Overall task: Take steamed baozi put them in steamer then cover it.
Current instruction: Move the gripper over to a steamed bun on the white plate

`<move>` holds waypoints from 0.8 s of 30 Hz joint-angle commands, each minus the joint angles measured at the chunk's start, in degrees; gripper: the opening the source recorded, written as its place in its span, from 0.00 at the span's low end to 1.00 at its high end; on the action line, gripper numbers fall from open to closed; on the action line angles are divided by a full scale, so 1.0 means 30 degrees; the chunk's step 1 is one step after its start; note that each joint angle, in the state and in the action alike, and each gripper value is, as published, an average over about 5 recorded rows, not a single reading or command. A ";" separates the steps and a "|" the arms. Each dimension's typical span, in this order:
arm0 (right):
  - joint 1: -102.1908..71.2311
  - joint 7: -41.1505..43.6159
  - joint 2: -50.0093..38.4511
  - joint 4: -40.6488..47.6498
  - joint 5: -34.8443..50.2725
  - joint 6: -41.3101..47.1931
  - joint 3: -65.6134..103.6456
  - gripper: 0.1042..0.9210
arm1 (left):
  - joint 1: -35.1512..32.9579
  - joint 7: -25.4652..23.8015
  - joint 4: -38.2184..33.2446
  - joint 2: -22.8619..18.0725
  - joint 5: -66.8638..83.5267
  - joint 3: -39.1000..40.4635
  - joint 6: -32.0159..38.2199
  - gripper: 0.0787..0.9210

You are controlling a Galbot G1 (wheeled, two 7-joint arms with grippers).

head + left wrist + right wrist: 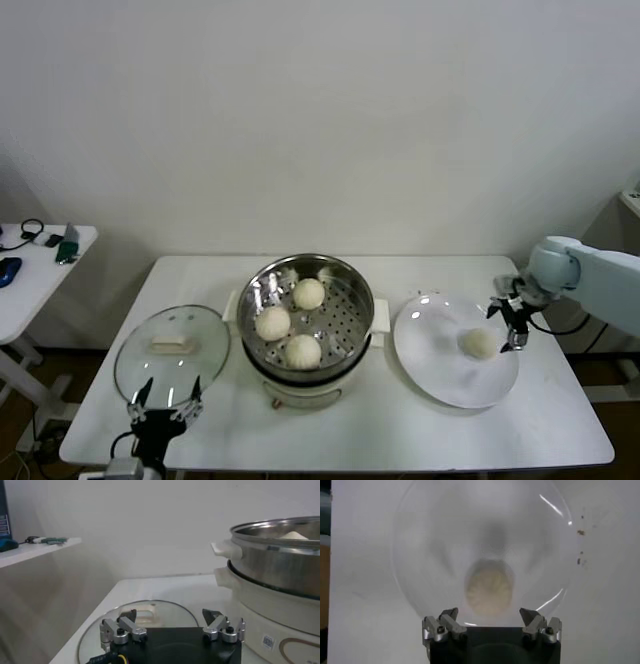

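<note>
White table [400, 430], plate [420, 540] seemingly cropped

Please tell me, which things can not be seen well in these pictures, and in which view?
- Steamer: left wrist view cuts it off at the edge; its wall hides the baozi inside.
- Last baozi on the plate: blurred in the right wrist view, so its surface is unclear.
- Cover: the left tool body hides its near part.
- Right tool: too small in the head view to judge contact.

Last bun [489, 593] on plate [420, 540] blurred in right wrist view; steamer [280, 555] cut off at frame edge.
</note>
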State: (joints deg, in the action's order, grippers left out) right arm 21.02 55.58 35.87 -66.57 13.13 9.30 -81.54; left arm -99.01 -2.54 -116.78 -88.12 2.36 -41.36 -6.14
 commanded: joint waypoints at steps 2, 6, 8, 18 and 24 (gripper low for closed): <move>-0.2972 0.0021 0.0736 0.2073 -0.0648 -0.0070 0.2223 0.88 | -0.0017 0.0001 -0.0022 -0.0031 -0.0047 0.0000 -0.0035 0.88; -0.3039 -0.0096 0.1182 0.2600 -0.0626 -0.0337 0.2590 0.88 | -0.0005 0.0008 0.0023 -0.0062 -0.0115 0.0027 -0.0048 0.88; -0.2966 -0.0059 0.1377 0.2796 -0.0614 -0.0452 0.2641 0.88 | 0.0008 0.0009 0.0041 -0.0075 -0.0170 0.0058 -0.0053 0.88; -0.3108 0.0102 0.1923 0.2896 -0.0637 -0.0548 0.2581 0.88 | -0.0051 -0.0004 -0.0030 -0.0098 -0.0257 0.0152 -0.0072 0.88; -0.2836 -0.0016 0.2120 0.3167 -0.0795 -0.0667 0.2506 0.88 | -0.0043 0.0009 -0.0015 -0.0109 -0.0271 0.0206 -0.0068 0.88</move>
State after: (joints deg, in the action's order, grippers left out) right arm 13.08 55.73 41.40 -58.40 11.14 7.53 -74.69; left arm -99.11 -2.52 -116.78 -88.48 1.56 -40.70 -6.33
